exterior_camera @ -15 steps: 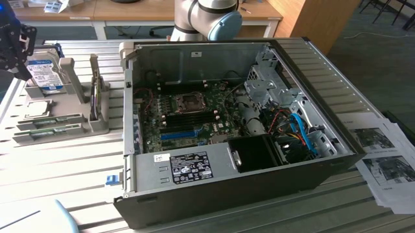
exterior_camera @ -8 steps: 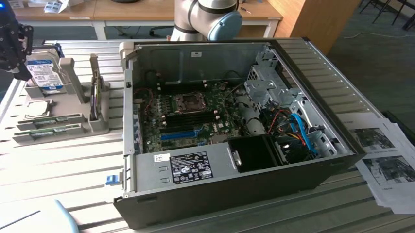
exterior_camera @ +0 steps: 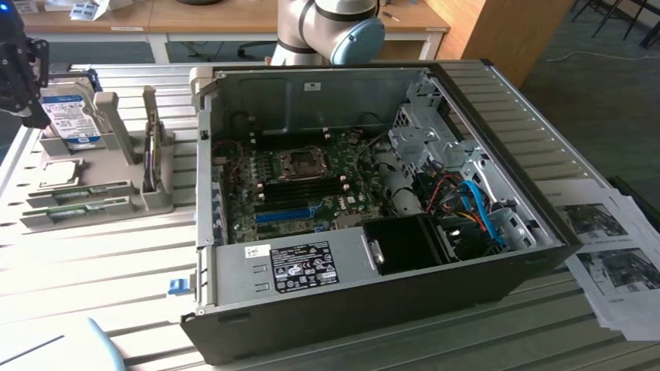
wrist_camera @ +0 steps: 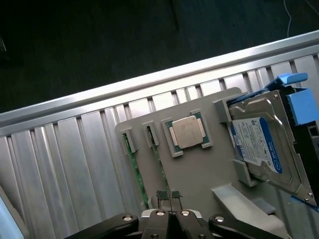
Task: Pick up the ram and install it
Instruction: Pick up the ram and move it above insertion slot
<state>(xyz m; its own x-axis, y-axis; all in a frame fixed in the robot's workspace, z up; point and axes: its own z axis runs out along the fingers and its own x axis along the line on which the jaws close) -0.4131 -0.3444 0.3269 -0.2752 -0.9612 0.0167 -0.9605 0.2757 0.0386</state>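
Big open computer case (exterior_camera: 341, 317) | grey tray (wrist_camera: 199, 174) at its side, toward the exterior view's left | hard drive (wrist_camera: 259, 144) leaning in it | ram (wrist_camera: 157, 159) slotted edge-up beside second stick (wrist_camera: 135, 169) | gripper (wrist_camera: 168, 195) pinched closed, empty, high above tray

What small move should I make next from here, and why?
Probably open the jaws first. The gripper hangs shut above the gray holder, nothing held, its tips still far above a ram stick seated in its slot. Shut, it could not straddle the stick.
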